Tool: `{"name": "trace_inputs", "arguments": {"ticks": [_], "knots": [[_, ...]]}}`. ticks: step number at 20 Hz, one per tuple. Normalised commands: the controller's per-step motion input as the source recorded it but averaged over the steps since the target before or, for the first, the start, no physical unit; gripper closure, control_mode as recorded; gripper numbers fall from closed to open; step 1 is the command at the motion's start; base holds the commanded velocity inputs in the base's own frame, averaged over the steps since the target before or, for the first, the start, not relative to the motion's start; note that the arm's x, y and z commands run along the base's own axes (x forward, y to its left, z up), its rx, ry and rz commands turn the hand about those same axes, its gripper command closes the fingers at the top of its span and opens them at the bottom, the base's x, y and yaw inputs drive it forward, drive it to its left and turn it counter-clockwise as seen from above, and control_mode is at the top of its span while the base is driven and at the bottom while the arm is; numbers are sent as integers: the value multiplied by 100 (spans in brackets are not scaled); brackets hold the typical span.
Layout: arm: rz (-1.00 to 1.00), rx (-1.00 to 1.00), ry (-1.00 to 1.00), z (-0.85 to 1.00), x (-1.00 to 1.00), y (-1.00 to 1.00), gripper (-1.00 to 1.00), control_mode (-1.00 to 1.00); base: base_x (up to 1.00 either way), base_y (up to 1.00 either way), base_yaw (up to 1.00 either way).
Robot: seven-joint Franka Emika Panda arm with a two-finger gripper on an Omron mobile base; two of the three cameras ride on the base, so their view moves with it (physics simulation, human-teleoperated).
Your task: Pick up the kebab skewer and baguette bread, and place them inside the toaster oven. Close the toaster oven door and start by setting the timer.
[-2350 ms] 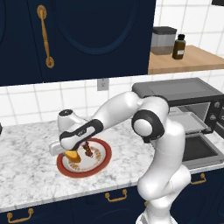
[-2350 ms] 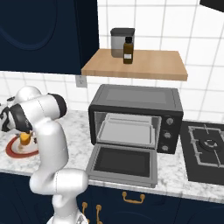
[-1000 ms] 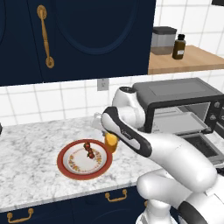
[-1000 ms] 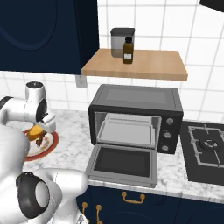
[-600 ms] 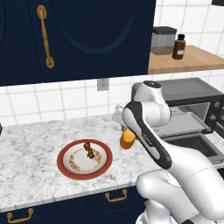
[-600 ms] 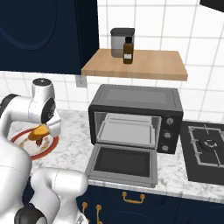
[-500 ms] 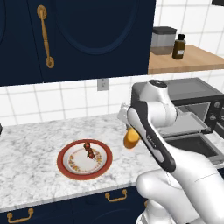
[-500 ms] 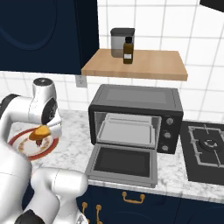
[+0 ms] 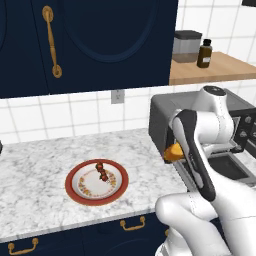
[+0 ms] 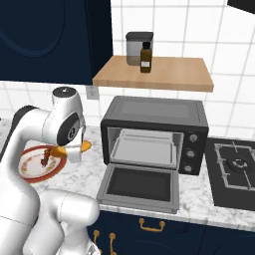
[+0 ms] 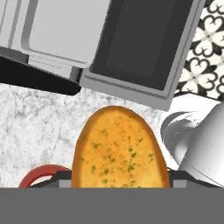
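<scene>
The baguette bread (image 11: 120,151), golden with green flecks, is held in my gripper (image 9: 171,153), which is shut on it above the marble counter just left of the toaster oven (image 10: 154,134). In the right base view the bread (image 10: 82,147) hangs between the plate and the oven. The toaster oven door (image 10: 142,187) lies dropped open, glass facing up, and a grey tray (image 10: 144,144) sits inside. The kebab skewer (image 9: 101,171) lies on the red-rimmed plate (image 9: 80,192), left of my gripper. In the hand view the open door (image 11: 144,48) is straight ahead of the bread.
A wooden shelf (image 10: 154,72) above the oven carries a grey canister (image 10: 137,47) and a brown bottle (image 10: 145,58). A gas hob (image 10: 234,167) lies right of the oven. Dark blue cabinets (image 9: 100,45) hang over the counter (image 9: 35,165).
My arm lifted the bread off the plate and swung it right across the counter to the oven's left side. The skewer stayed on the plate.
</scene>
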Motion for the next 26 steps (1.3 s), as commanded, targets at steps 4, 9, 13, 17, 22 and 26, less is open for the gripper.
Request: {"name": "trace_inputs", "arguments": {"ticks": [4,9,13,17,22,26], "knots": [[-35,1,9,21,-1,-99,100,-100,0,0,0],[-23,0,1,2,-4,-100,100,-100,0,0,0],[-16,0,-4,0,-1,-72,100,-100,0,0,0],[-6,0,-11,0,3,-40,100,-100,0,0,0],[1,0,-26,-18,16,-1,100,-100,0,0,0],[0,2,-37,-10,15,-1,100,-100,0,0,0]]}}
